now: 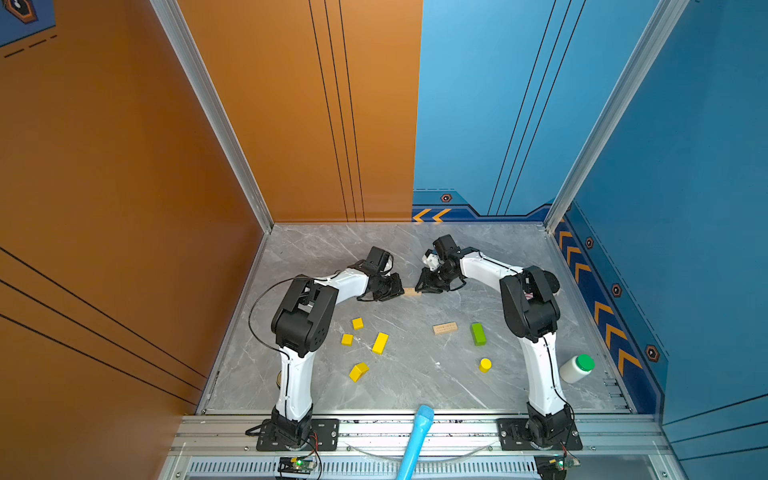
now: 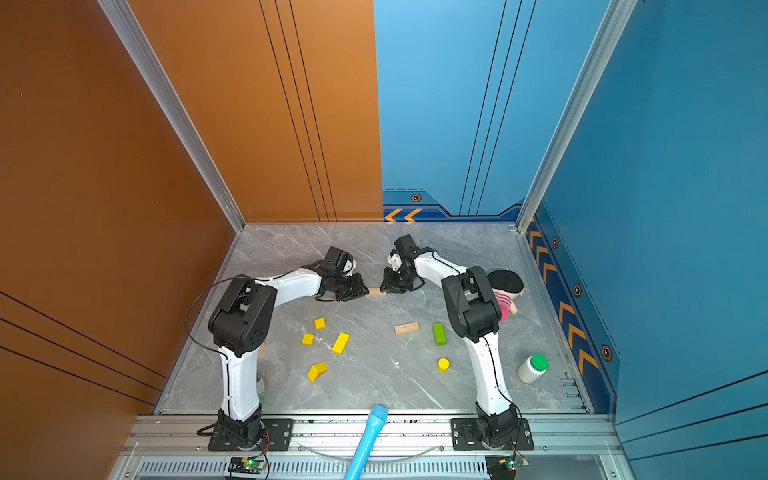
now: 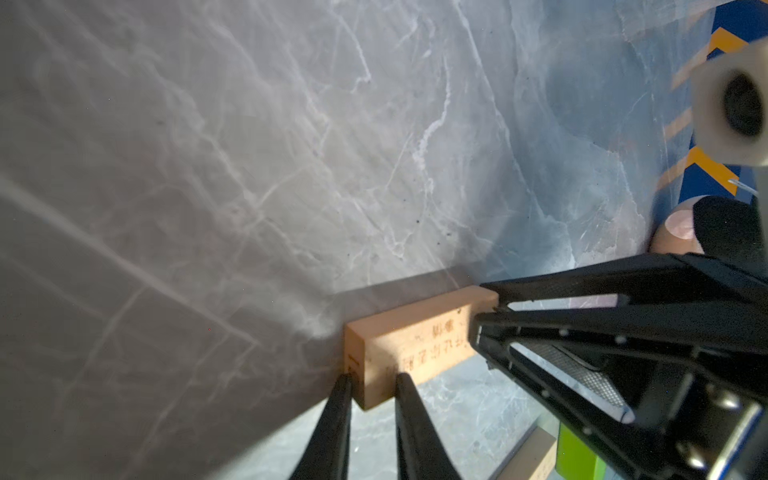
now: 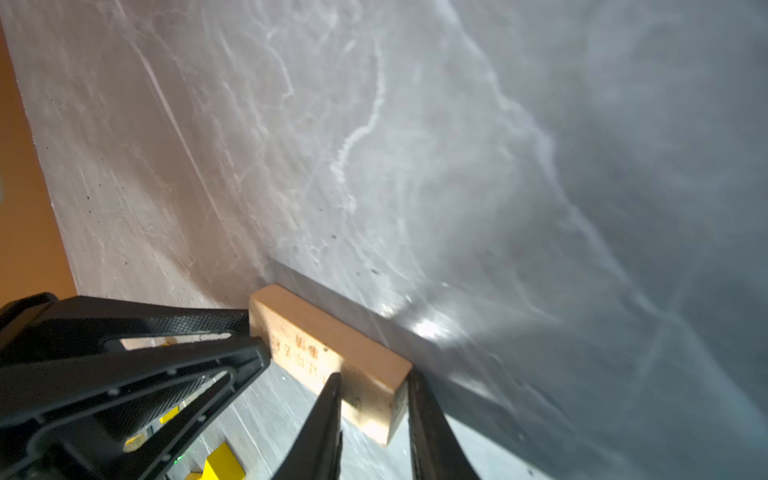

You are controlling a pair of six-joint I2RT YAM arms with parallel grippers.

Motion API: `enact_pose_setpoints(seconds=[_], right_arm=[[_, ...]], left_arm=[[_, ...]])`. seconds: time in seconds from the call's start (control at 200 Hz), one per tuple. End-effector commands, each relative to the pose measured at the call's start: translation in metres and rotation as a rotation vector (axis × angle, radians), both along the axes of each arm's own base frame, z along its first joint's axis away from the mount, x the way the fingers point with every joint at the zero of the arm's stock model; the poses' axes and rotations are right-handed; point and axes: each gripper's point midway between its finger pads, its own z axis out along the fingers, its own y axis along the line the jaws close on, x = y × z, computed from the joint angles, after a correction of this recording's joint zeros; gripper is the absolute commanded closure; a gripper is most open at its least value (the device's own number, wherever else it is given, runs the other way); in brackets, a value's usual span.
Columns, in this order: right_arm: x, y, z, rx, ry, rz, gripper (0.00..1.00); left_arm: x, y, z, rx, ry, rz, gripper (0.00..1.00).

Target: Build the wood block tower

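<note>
This is a robotics lab test cell. Two white-and-black arms stand bolted to an aluminium rail before a grey marble-look tabletop. It is boxed in by an orange panel and a blue panel with chevron decals, framed by aluminium posts. A bare circuit board glows green below (small wood blocks lie scattered on the tabletop).

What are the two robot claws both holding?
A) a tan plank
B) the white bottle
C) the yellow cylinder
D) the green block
A: the left gripper and right gripper each pinch one end of the plank, as both wrist views show.
</note>
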Motion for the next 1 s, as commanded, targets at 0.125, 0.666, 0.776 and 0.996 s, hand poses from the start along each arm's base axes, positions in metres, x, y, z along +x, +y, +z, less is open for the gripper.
enact_pose_setpoints(seconds=[0.125, 0.666, 0.776, 0.996], right_arm=[[-0.006, -0.013, 0.0, -0.026, 0.012, -0.032, 0.72], [-0.006, -0.021, 0.001, -0.032, 0.022, -0.059, 0.7], [-0.006, -0.023, 0.002, -0.034, 0.021, -0.063, 0.7], [-0.01, -0.026, 0.002, -0.046, 0.023, -0.07, 0.7]], left_arm=[[-0.009, -0.022, -0.002, -0.025, 0.023, -0.081, 0.8], [-0.01, -0.022, 0.002, -0.004, 0.021, -0.087, 0.71], [-0.008, -0.022, 0.004, -0.002, 0.017, -0.087, 0.71], [-0.007, -0.021, 0.006, -0.002, 0.011, -0.089, 0.7]])
